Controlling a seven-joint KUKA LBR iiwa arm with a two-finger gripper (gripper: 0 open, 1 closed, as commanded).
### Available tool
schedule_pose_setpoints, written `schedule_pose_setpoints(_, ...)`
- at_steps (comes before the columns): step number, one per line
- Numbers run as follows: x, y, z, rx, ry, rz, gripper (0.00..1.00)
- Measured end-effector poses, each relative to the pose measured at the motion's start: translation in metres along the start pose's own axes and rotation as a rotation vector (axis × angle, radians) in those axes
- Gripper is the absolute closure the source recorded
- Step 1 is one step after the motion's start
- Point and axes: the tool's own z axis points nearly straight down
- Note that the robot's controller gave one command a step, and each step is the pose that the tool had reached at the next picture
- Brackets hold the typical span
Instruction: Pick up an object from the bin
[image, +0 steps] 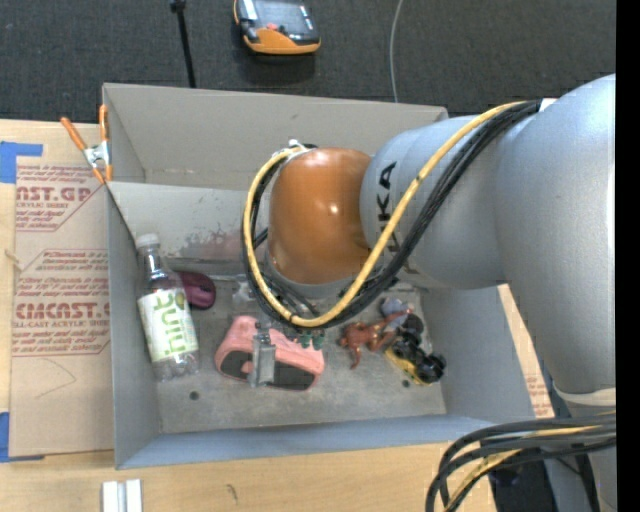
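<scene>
Because the orange wrist cover (318, 215) and its cables hide most of the gripper (263, 360), just a grey metal tip shows, set down on a pink, black-soled thing (300, 352), perhaps a toy shoe, in the middle of the bin (250, 125) towards its near wall. I cannot tell whether the jaws are spread or pinching. A clear green-labelled bottle (166, 325) lies to the left.

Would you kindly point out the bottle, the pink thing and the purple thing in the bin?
bottle (167, 330), camera view, on its green label.
pink thing (238, 338), camera view, on its pink left end.
purple thing (200, 291), camera view, on its middle.
</scene>
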Motion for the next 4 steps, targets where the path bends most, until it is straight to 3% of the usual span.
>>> schedule_pose_setpoints(1,0.014,-0.006,0.024,0.001,0.007,0.084,0.00)
schedule_pose_setpoints(2,-0.002,0.005,0.080,0.002,0.023,0.111,1.00)
schedule_pose_setpoints(4,-0.003,0.005,0.079,0.002,0.025,0.111,1.00)
